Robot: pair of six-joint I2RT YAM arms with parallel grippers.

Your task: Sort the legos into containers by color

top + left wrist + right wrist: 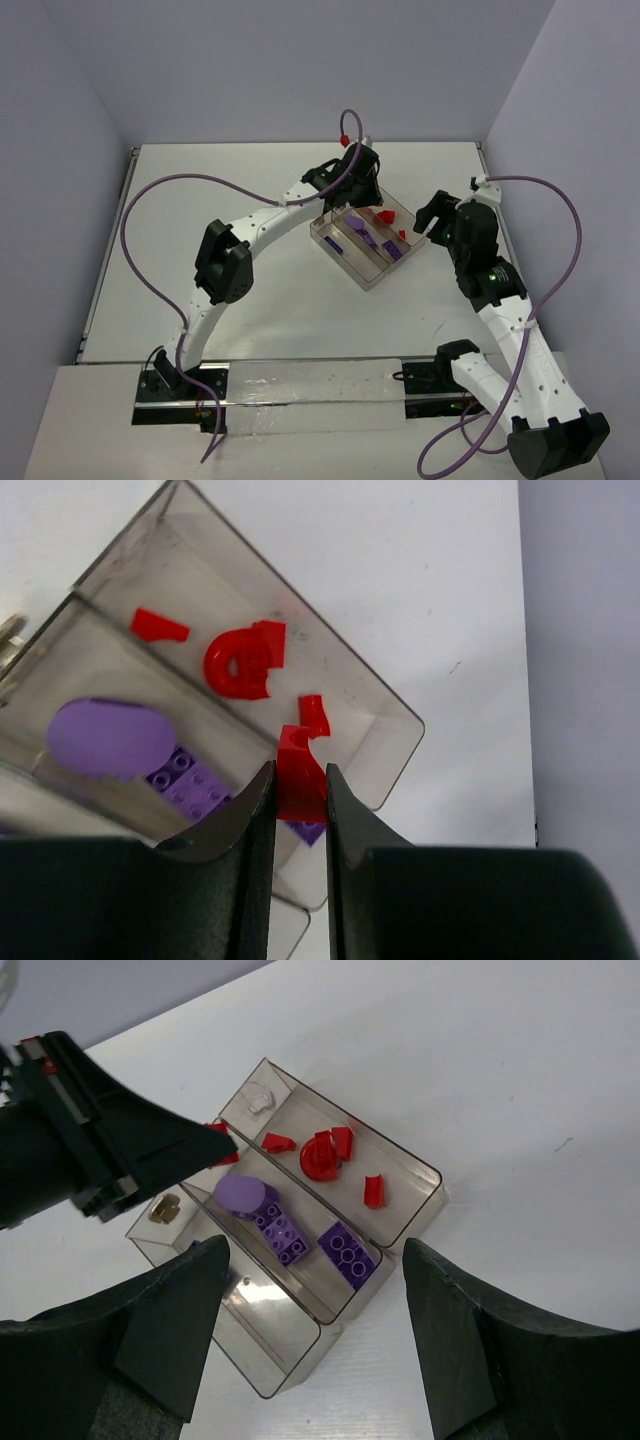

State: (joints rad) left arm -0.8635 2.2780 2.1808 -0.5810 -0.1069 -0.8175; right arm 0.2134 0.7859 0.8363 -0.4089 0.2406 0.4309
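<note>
Left gripper (300, 783) clamps red lego (297, 763) over clear tray (345, 645)

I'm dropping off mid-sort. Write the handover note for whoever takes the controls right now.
Left gripper: shut on a red lego, above the tray, near the divider between the red and purple compartments.
Right gripper: open, empty, hovering over the tray.
Done: red pieces lie in one outer compartment and three purple pieces in the middle one. The third compartment holds at least one piece.
Left: drop the held red lego in with the reds. No loose legos show on the table, so it is probably the last.
</note>
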